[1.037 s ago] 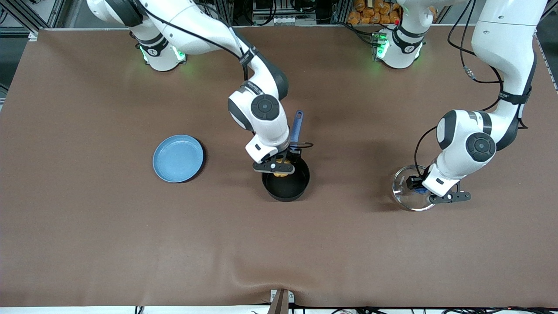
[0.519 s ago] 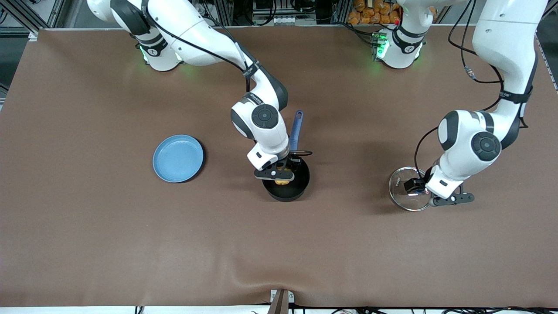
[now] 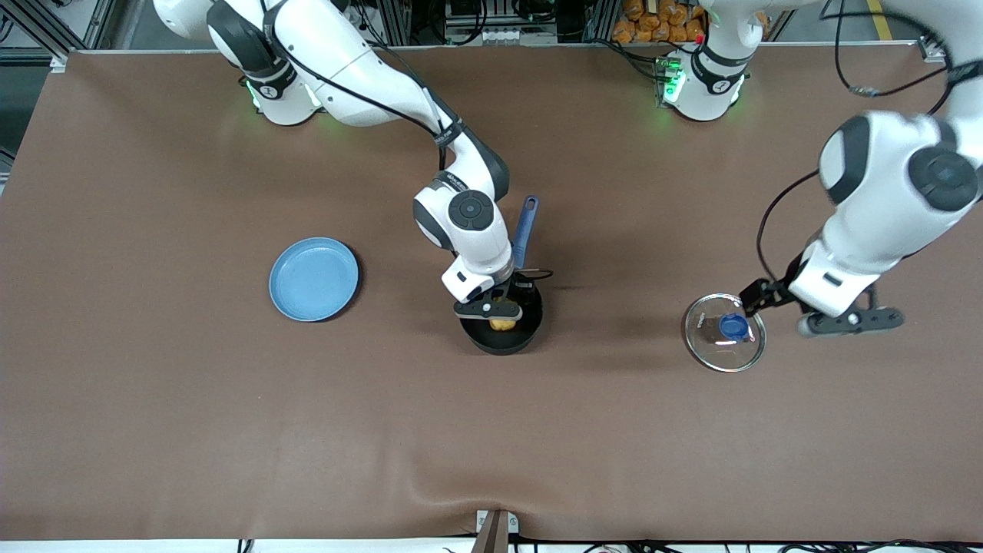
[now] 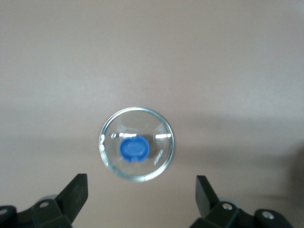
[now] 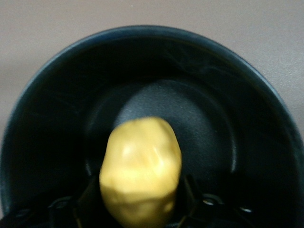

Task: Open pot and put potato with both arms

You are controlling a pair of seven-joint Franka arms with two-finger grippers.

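Yellow potato (image 5: 141, 168), between opening right gripper (image 3: 498, 316) jaws inside the pot (image 3: 501, 339), may stick on release; left gripper (image 4: 141, 194) jaws spread above the lid (image 3: 724, 332).

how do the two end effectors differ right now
The right end effector is down in the pot, opening around the potato; the left end effector is open, holds nothing and is up over the table beside the glass lid, which lies flat. Both are black and two-fingered.
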